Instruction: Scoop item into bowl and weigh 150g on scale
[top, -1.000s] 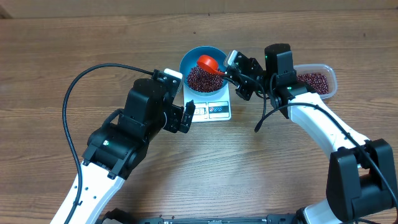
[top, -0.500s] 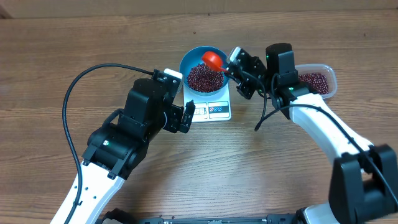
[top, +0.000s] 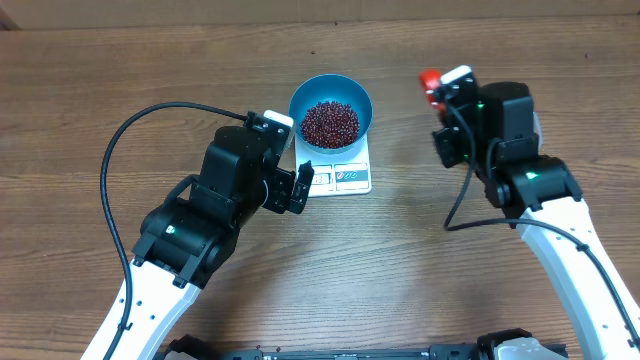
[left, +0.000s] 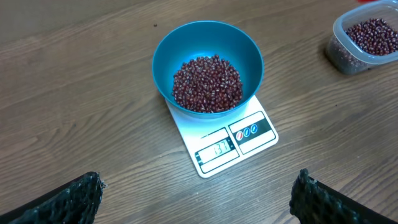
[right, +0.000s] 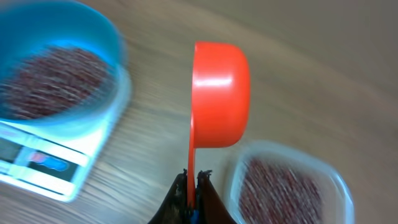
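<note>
First, beans (left: 207, 84): a loose, dark red-brown heap in the bottom of the bowl (left: 205, 37); the wall above them is bare all round.
bowl: round, deep and blue; it stands upright on the far part of the scale (left: 252, 130) and juts past its far edge.
scale: flat, white and rectangular, lying on the table (top: 100, 80). Its display (left: 216, 149) and printed label sit on the near edge, clear of the bowl. Digits show, but they are too small to read with certainty.
left gripper (left: 198, 180): jaws spread wide with nothing between them. It is just to the left of the scale, and its two dark textured fingers (left: 68, 199) sit in the bottom corners of its own view.
tub (left: 367, 43): clear plastic with rounded corners and more beans inside; it is well apart from the scale, on its right.
scoop (right: 219, 93): orange-red, with its cup turned on edge and a thin handle running down into the right gripper (right: 193, 186). I cannot tell whether it holds anything.
right gripper: clamped tight on the scoop's handle, raised off the table between scale and tub; its own view is blurred.
table: brown wood grain.
cable (top: 120, 150): black, looping out from the left arm.
</note>
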